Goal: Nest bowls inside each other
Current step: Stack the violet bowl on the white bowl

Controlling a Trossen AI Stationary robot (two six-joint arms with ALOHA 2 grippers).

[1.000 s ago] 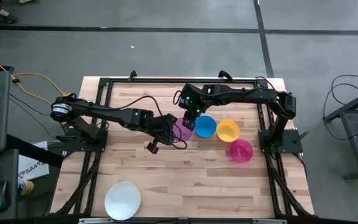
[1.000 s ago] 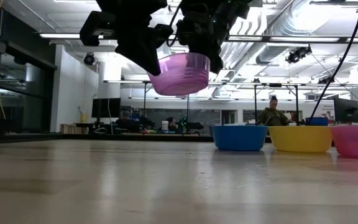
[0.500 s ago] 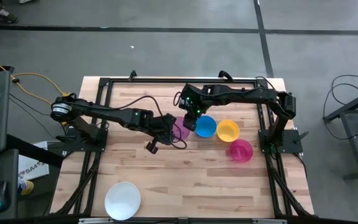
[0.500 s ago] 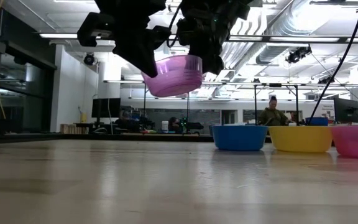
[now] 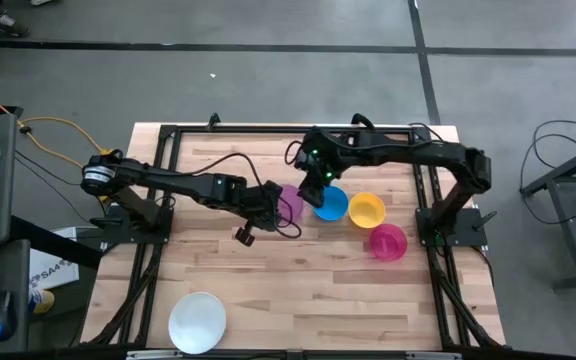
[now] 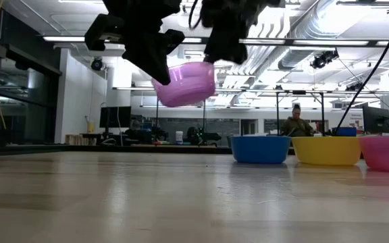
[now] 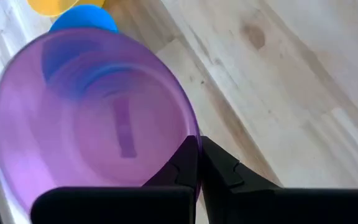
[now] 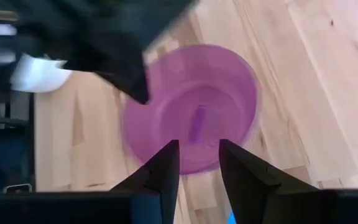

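Purple bowl (image 6: 184,84) hangs in the air above the counter (image 5: 298,280), tilted, empty as far as the wrist views show. Blue bowl (image 5: 329,204), yellow bowl (image 5: 366,210) and pink bowl (image 5: 386,242) sit on the counter in a row toward the right side, each apart from the purple one; blue and yellow sit just beside each other. From above, these three look empty. White bowl (image 5: 197,322) rests alone near the front left edge, well apart from the rest, nothing in it.

Left tool (image 7: 196,163): fingers pinched together on the purple bowl's rim, wall of the bowl clamped between them. This tool alone carries the bowl.

Right tool (image 8: 197,163): fingers spread with a clear gap, nothing between them. It sits above the purple bowl, just beside the blue bowl in the high view, not touching the rim.

Nothing is nested.
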